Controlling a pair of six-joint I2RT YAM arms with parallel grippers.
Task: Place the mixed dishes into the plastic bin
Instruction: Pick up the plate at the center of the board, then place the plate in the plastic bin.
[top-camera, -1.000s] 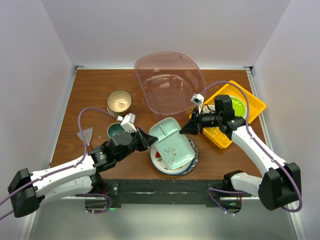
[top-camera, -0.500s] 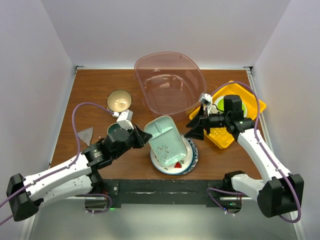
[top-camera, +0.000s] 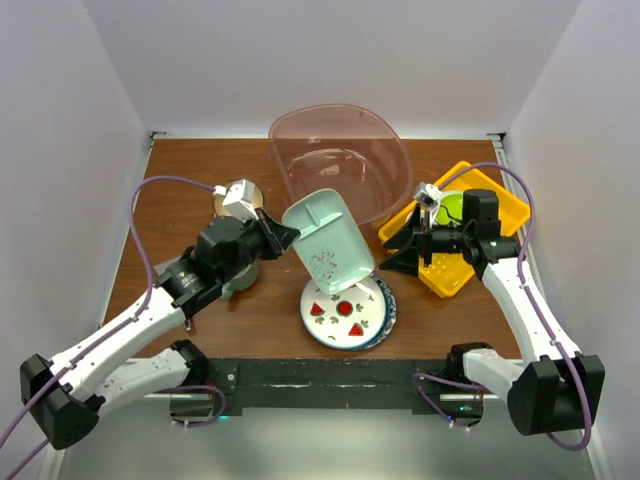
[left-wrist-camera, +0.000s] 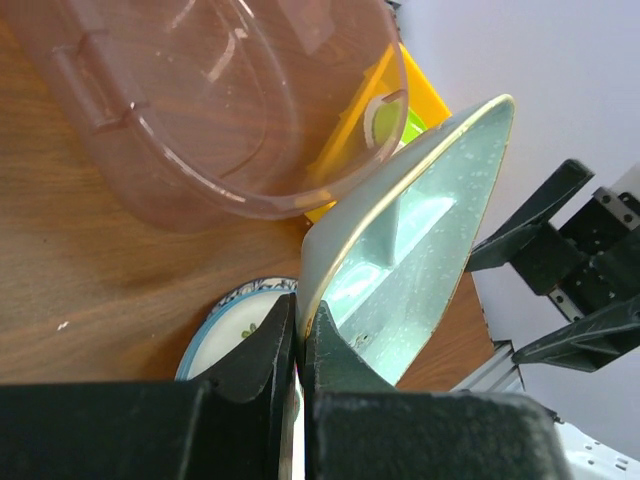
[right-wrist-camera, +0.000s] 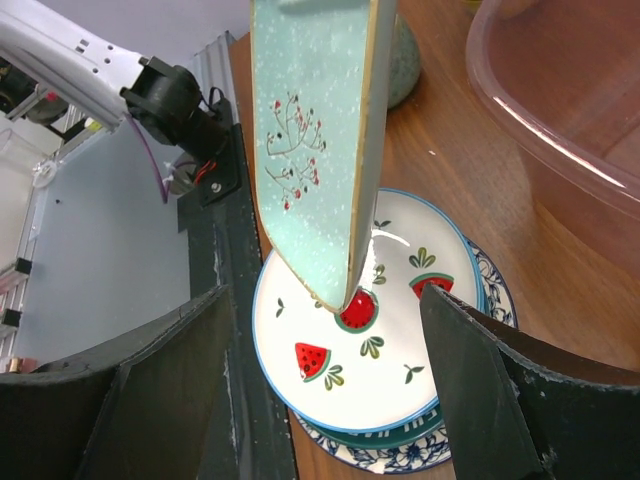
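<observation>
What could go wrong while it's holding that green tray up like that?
The left gripper pinches the mint tray only by one rim, steeply tilted; it could slip onto the plates below. Its far edge is near the bin wall and might catch there instead of clearing the rim.

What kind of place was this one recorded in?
Probably a lab robot cell, not a kitchen: plain white walls box in a wooden table, two arms are bolted at its near edge, and the left claw holds a mint tray near a plastic bin.
</observation>
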